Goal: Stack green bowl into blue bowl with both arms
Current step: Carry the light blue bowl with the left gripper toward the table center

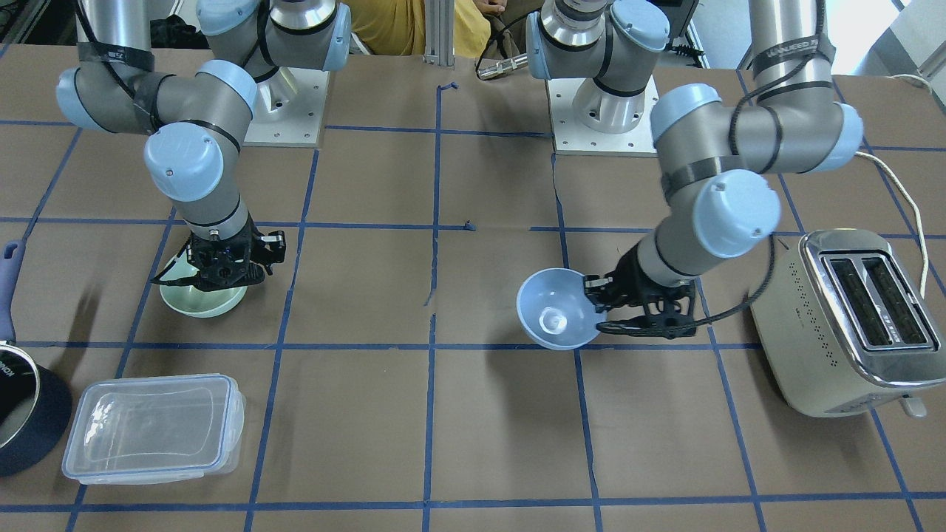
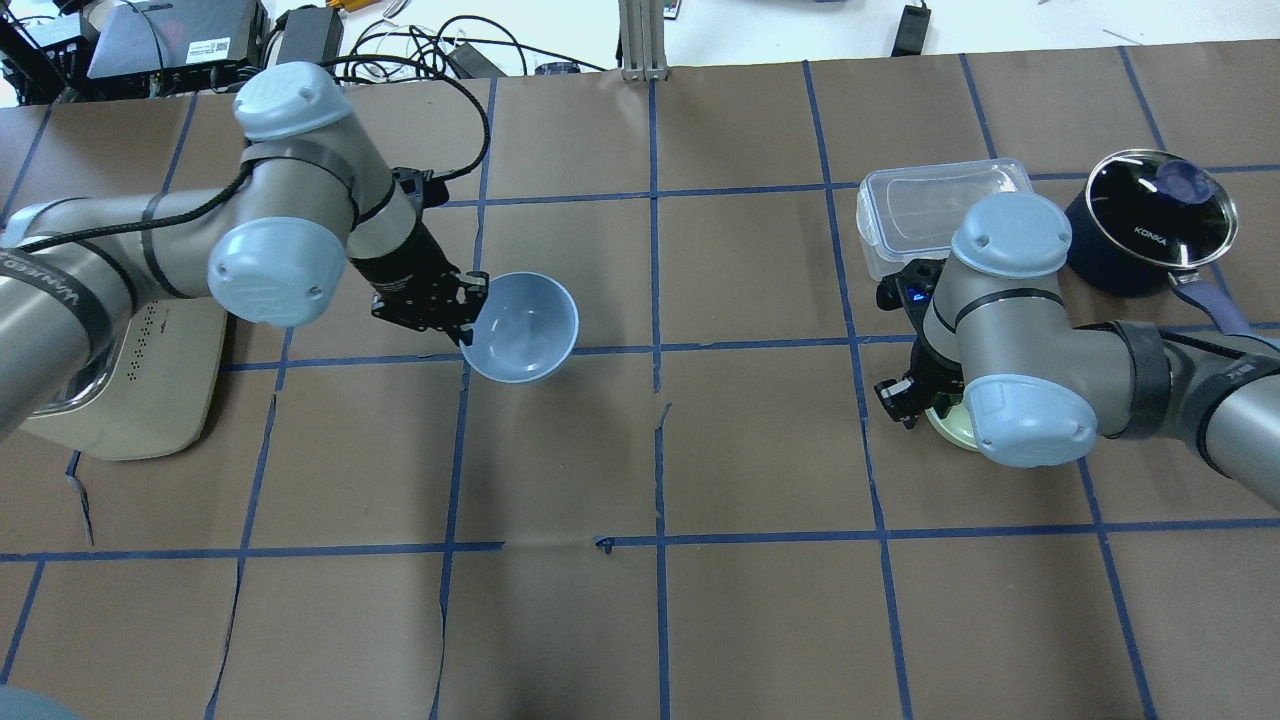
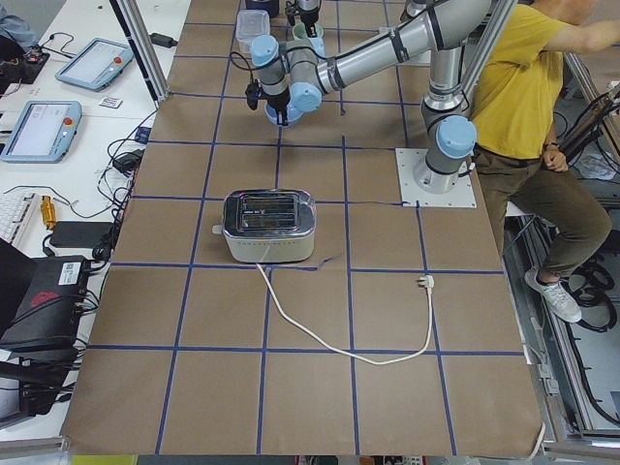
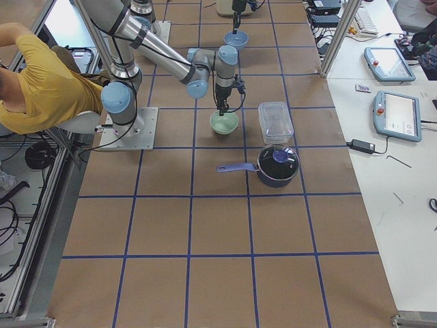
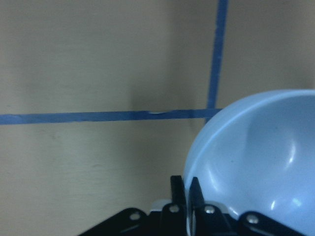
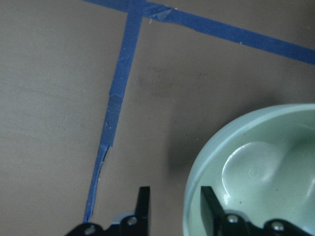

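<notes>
My left gripper (image 1: pixel 600 307) is shut on the near rim of the blue bowl (image 1: pixel 554 309) and holds it tilted a little above the table, left of the toaster. It shows in the overhead view (image 2: pixel 520 325) and the left wrist view (image 5: pixel 261 157), where the fingers (image 5: pixel 178 189) pinch the rim. The green bowl (image 1: pixel 203 299) sits on the table under my right gripper (image 1: pixel 222 270). In the right wrist view the jaws stand apart around the green bowl's (image 6: pixel 256 167) rim, one finger (image 6: pixel 143 204) outside and one inside. The arm hides most of it from overhead (image 2: pixel 945 425).
A silver toaster (image 1: pixel 850 318) stands beside my left arm with its cord trailing. A clear plastic container (image 1: pixel 151 425) and a dark blue saucepan (image 1: pixel 22 414) with a glass lid sit close beside the green bowl. A person in yellow (image 3: pixel 533 87) sits behind the robot bases.
</notes>
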Robot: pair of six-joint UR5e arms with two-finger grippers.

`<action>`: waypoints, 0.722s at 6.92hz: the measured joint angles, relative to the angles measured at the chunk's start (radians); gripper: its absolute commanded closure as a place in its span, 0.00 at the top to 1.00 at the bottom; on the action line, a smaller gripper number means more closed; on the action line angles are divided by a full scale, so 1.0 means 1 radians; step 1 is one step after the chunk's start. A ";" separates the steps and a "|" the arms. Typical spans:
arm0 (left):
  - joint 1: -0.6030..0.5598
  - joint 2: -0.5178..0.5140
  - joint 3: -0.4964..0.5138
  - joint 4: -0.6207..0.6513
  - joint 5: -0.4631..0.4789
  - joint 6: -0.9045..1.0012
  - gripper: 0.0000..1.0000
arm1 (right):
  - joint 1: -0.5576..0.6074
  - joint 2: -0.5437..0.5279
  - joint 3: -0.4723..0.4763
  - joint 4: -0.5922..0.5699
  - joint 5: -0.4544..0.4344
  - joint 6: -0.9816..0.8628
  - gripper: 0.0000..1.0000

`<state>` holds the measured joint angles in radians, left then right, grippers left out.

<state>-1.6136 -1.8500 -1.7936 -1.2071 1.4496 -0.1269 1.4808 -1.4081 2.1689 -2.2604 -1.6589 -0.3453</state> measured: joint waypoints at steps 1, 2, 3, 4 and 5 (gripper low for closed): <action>-0.089 -0.013 -0.001 0.045 -0.007 -0.127 0.00 | 0.000 0.001 0.000 -0.001 0.000 -0.014 0.00; -0.153 -0.027 -0.006 0.078 -0.009 -0.199 0.00 | 0.000 0.000 -0.002 -0.004 0.000 -0.031 0.00; -0.189 -0.041 -0.014 0.103 -0.010 -0.228 0.00 | -0.001 -0.003 -0.005 -0.006 0.000 -0.041 0.00; -0.206 -0.055 -0.019 0.117 -0.012 -0.236 0.00 | -0.001 -0.009 -0.014 -0.006 -0.003 -0.042 0.00; -0.213 -0.063 -0.028 0.123 -0.012 -0.239 0.07 | 0.001 -0.014 -0.033 0.000 -0.006 -0.038 0.00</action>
<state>-1.8262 -1.9131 -1.8216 -1.0843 1.4371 -0.3660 1.4817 -1.4223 2.1358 -2.2608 -1.6648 -0.3836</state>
